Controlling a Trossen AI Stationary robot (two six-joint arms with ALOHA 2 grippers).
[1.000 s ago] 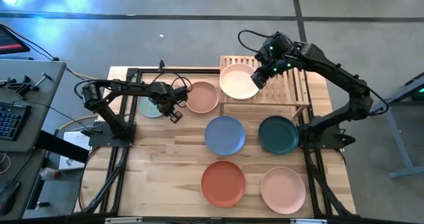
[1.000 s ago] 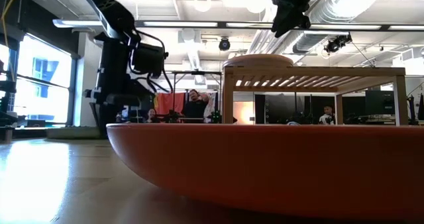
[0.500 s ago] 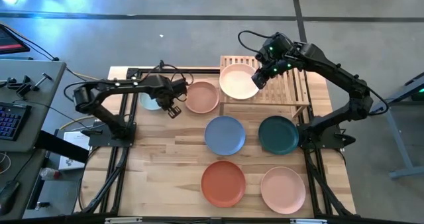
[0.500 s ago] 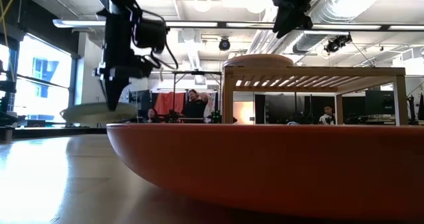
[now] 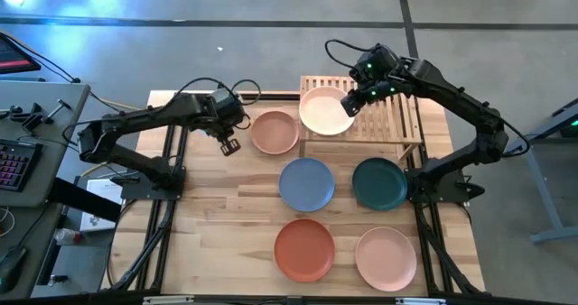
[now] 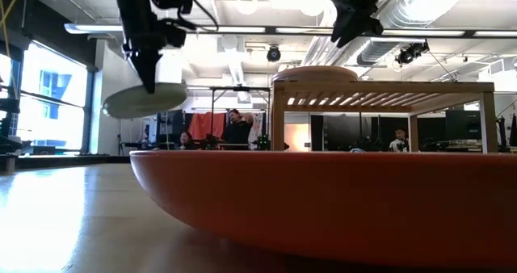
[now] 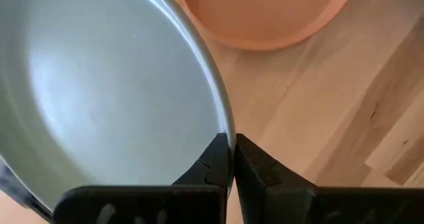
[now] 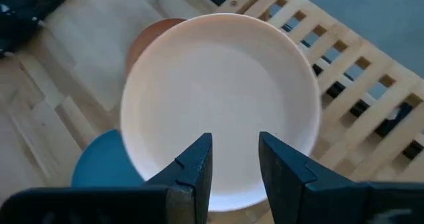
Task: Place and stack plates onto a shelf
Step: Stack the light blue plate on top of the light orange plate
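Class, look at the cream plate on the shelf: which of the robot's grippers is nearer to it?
Right. The right gripper hovers open at the cream plate on the shelf; the left gripper is farther off, holding the pale teal plate.

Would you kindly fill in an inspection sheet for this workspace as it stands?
Surface: butcher-block table, bare between plates.
Job's things: cream plate on shelf; peach plate, blue plate, dark green plate, terracotta plate, pink plate on table; pale teal plate lifted.
Clutter: nothing seen.
Grippers: left claw shut on teal rim; right claw open above cream plate.
Cables: black cable loops on the left arm.
Surroundings: people beyond the table.
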